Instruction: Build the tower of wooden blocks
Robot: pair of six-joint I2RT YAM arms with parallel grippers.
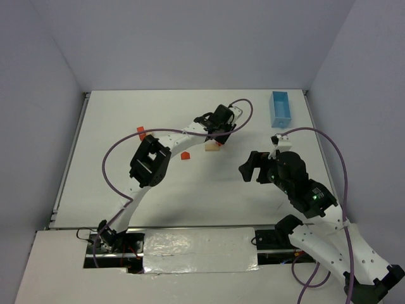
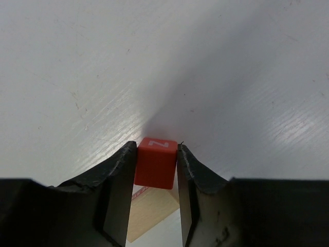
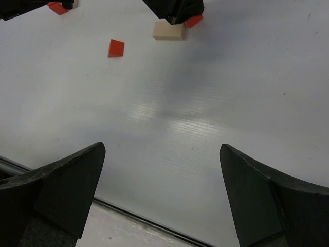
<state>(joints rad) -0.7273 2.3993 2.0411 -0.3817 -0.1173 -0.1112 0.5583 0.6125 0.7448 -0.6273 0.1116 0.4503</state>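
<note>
Logging containers first: one tray (image 1: 280, 109), light blue, rectangular, at 2 o'clock from the table's middle. What goes with it? —K.

Every block I can find lies on the table (image 1: 190, 196) outside the tray, well apart from it. —M.

Surface and room? —K.

White table with a fine ribbed grain. Plain grey walls (image 1: 190, 44) on three sides. A crinkled shiny sheet (image 1: 199, 250) is taped down at the near edge, 6 o'clock. —M.

Counts? —K.

Tray, one. Red pieces, three that I am sure of: the red cube (image 2: 156, 163) with a white letter on top, a loose red block (image 3: 116, 48) at 8 o'clock from the tan bar (image 3: 168, 31), and a far red block (image 1: 141, 132) at 10 o'clock from the middle. Tan, one bar, near the middle. The right wrist view also cuts off a tan sliver beside the far red block, so tan may be two. Nothing is stacked that I can confirm. —M.

Claws? —K.

Two. Left claw (image 2: 157, 145) is clenched on the red cube, one finger flat against each side. The tan bar lies just beside the cube, on the side away from the wrist camera. I cannot tell whether the cube touches the bar or the table. Right claw (image 3: 162, 149) is released, fingers spread wide over the table at 3 o'clock from the middle, apart from all blocks. —M.
</note>
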